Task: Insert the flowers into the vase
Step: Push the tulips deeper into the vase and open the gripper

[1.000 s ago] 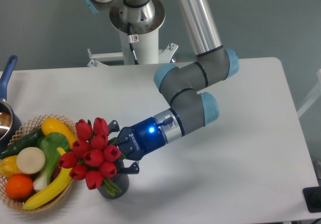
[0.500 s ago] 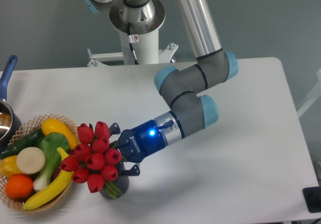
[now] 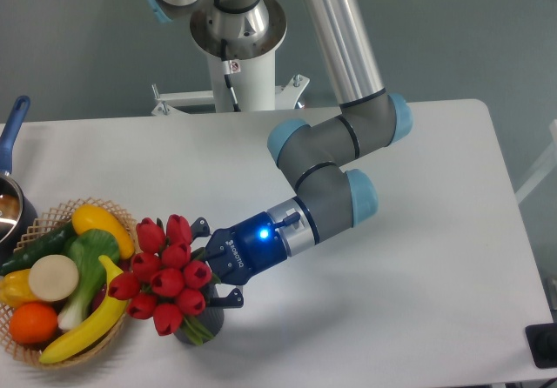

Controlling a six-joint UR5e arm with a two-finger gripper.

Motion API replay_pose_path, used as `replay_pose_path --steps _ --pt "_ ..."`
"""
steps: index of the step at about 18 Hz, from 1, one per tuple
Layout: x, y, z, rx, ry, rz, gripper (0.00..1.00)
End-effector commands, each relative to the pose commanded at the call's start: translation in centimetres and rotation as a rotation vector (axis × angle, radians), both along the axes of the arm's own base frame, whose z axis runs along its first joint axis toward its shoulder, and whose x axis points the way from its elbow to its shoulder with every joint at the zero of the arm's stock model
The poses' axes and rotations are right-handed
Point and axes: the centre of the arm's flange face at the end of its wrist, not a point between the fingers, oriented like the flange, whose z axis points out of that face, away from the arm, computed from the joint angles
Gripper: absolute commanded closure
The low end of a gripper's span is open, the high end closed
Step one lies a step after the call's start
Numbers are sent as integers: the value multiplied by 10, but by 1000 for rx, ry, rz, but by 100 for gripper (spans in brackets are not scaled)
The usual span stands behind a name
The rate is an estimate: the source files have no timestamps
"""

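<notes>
The flowers (image 3: 164, 274), a tight bunch of red tulips with green stems, hang over the small dark grey vase (image 3: 202, 324) at the table's front left. The blooms cover most of the vase mouth, and green stems reach down into it. My gripper (image 3: 207, 268) comes in from the right, tilted low, and is shut on the flower stems just behind the blooms. Its fingers straddle the bunch, one above and one below. Only the lower right side of the vase shows.
A wicker basket (image 3: 19, 346) with fruit and vegetables stands right beside the flowers on the left. A pot with a blue handle (image 3: 10, 136) sits at the far left edge. The robot base (image 3: 237, 36) stands behind the table.
The gripper and flowers have sunk a little lower, bringing the bunch closer onto the vase.
</notes>
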Motion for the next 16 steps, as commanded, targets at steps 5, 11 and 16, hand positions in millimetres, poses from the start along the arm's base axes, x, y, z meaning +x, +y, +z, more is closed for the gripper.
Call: replay_pose_path --steps 5,11,16 --pt "1 -4 -8 -12 -12 5 66" --pt "1 -5 -9 -13 -15 5 65" --pt "2 -5 -9 -14 -16 5 62"
